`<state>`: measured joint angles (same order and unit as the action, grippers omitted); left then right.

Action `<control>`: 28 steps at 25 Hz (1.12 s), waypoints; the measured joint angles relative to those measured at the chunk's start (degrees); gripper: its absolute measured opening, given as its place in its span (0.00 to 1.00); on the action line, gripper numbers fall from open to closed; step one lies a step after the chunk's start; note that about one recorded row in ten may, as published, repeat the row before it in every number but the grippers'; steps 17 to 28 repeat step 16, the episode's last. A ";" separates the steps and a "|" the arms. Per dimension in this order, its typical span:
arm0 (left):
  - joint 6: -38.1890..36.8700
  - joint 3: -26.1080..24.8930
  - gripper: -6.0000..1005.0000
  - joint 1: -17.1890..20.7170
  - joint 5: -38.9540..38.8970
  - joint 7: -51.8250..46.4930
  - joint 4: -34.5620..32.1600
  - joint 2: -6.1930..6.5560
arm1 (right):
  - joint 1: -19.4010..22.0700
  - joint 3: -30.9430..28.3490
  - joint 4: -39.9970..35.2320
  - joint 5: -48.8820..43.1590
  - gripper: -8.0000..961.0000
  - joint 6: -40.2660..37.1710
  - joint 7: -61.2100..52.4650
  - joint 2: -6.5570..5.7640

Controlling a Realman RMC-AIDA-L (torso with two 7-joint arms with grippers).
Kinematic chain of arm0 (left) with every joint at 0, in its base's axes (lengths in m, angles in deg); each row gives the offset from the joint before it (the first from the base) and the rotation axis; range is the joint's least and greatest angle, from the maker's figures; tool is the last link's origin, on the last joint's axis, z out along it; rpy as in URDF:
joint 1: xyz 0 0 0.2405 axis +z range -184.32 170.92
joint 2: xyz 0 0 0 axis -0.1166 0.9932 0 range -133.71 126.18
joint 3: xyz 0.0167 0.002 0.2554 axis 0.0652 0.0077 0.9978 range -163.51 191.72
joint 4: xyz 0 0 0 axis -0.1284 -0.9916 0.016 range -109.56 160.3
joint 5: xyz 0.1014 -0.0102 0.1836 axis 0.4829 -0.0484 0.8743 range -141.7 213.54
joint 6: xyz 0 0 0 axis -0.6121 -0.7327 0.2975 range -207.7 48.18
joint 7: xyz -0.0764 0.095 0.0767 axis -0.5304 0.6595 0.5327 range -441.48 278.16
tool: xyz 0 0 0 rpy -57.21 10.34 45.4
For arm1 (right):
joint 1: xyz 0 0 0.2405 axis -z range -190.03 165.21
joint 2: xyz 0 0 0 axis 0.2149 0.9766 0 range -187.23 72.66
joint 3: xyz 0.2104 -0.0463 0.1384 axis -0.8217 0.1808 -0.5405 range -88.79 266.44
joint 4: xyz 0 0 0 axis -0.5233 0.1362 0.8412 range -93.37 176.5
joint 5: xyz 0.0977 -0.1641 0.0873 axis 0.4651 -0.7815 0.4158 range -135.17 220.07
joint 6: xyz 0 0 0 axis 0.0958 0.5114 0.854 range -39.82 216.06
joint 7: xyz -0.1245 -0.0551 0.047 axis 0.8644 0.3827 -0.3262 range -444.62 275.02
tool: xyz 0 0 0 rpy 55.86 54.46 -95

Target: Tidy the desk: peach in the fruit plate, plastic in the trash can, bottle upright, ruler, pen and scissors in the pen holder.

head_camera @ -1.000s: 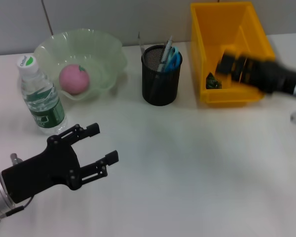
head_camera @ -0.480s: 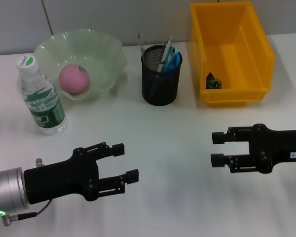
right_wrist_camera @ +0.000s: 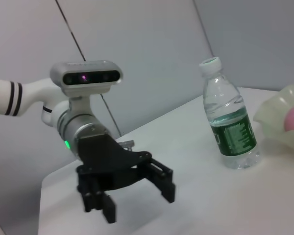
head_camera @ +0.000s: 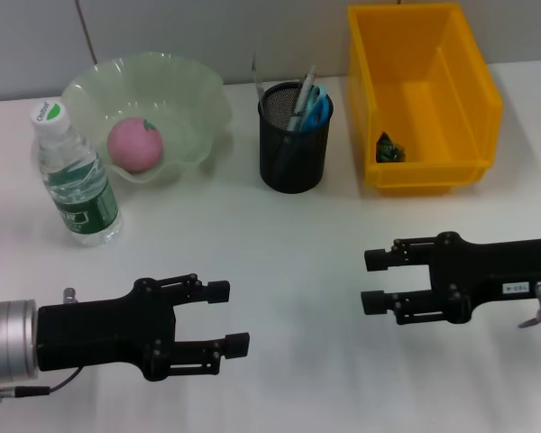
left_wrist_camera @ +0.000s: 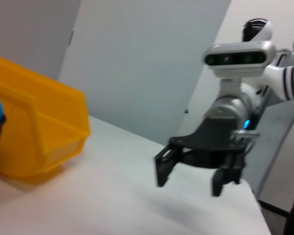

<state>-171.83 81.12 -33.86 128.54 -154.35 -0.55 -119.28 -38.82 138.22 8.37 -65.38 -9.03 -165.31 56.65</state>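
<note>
A pink peach (head_camera: pixel 135 143) lies in the pale green fruit plate (head_camera: pixel 189 95) at the back left; the plate (right_wrist_camera: pixel 279 115) also shows in the right wrist view. A water bottle (head_camera: pixel 75 178) stands upright in front of the plate, also seen as the bottle (right_wrist_camera: pixel 229 122). The black mesh pen holder (head_camera: pixel 294 153) holds a pen (head_camera: pixel 301 97), blue-handled scissors (head_camera: pixel 317 106) and a thin ruler (head_camera: pixel 255 74). A bit of plastic (head_camera: pixel 389 148) lies in the yellow trash can (head_camera: pixel 469 86). My left gripper (head_camera: pixel 227 317) hovers open over the table front left. My right gripper (head_camera: pixel 371 280) hovers open at front right.
The white table (head_camera: pixel 288 244) runs to a grey wall behind the objects. The two grippers face each other across the table's front middle. The yellow bin (left_wrist_camera: pixel 32 129) stands at the back right.
The right arm came out of the yellow bin to the front right of the table and kept sliding inward. The left gripper moved right and slightly down.
</note>
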 joint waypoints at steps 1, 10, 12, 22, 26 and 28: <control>0.00 0.00 0.80 0.00 0.00 0.00 0.00 0.00 | 0.00 0.06 0.00 0.00 0.73 0.65 0.00 0.19; -3.13 -1.31 0.80 0.19 0.18 -0.16 -0.86 0.57 | -0.88 0.46 -0.27 -2.72 0.73 2.87 0.19 1.46; -3.26 -1.57 0.80 0.35 0.20 -0.17 -0.98 0.83 | -1.02 0.42 -0.27 -2.98 0.73 3.15 0.20 1.69; -3.81 -2.22 0.80 0.61 0.25 -0.98 -1.33 1.63 | -1.14 0.55 -0.27 -3.09 0.73 3.50 0.21 1.96; -3.81 -2.22 0.80 0.61 0.25 -0.98 -1.33 1.63 | -1.14 0.55 -0.27 -3.09 0.73 3.50 0.21 1.96; -3.81 -2.22 0.80 0.61 0.25 -0.98 -1.33 1.63 | -1.14 0.55 -0.27 -3.09 0.73 3.50 0.21 1.96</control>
